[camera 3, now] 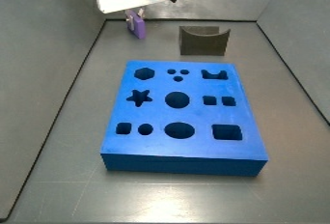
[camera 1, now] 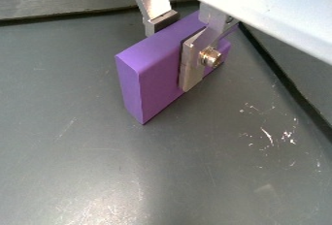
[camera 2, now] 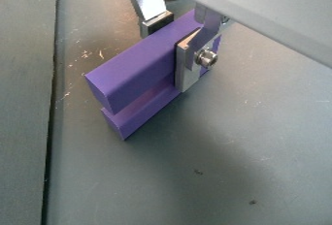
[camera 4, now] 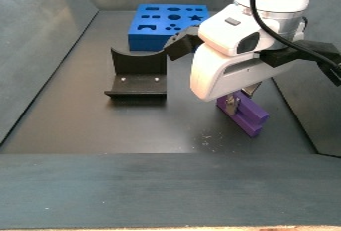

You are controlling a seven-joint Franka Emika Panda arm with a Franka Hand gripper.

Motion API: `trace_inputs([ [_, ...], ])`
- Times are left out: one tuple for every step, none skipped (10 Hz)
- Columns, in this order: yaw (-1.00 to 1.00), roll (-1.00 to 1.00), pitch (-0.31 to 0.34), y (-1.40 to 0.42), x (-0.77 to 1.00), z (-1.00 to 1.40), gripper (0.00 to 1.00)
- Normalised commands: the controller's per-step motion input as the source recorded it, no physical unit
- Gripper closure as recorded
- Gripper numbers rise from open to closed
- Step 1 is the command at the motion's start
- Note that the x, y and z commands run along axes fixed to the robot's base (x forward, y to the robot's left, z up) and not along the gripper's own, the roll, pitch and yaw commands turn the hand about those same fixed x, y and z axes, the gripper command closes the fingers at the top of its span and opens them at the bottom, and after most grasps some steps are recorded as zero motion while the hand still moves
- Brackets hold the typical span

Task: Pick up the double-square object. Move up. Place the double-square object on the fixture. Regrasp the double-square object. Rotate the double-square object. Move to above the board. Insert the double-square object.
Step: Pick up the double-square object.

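The double-square object (camera 1: 149,79) is a light-purple stepped block standing on edge on the grey floor, seen in both wrist views (camera 2: 136,83). My gripper (camera 1: 178,47) is closing on it: one silver finger plate lies flat on the near face, the other pad stands behind the far face. In a side view the gripper (camera 3: 135,15) and the block (camera 3: 134,25) sit near the tray's back left corner. The dark fixture (camera 3: 203,41) stands to the right of them. The blue board (camera 3: 161,114) lies in front. The gripper (camera 4: 240,101) is low around the block (camera 4: 250,118).
Grey tray walls (camera 3: 77,35) rise close behind the gripper and beside it (camera 4: 313,106). Scratches mark the floor next to the block (camera 1: 266,132). The fixture (camera 4: 136,76) and the board (camera 4: 150,42) stand apart from the gripper.
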Motion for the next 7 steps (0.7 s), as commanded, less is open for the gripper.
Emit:
trace_inputs([
  [0.0, 0.0, 0.0, 0.0, 0.0, 0.0, 1.0],
  [0.0, 0.0, 0.0, 0.0, 0.0, 0.0, 1.0],
  [0.0, 0.0, 0.0, 0.0, 0.0, 0.0, 1.0],
  [0.0, 0.0, 0.0, 0.0, 0.0, 0.0, 1.0],
  [0.0, 0.0, 0.0, 0.0, 0.0, 0.0, 1.0],
  [0.0, 0.0, 0.0, 0.0, 0.0, 0.0, 1.0],
  [0.0, 0.0, 0.0, 0.0, 0.0, 0.0, 1.0],
])
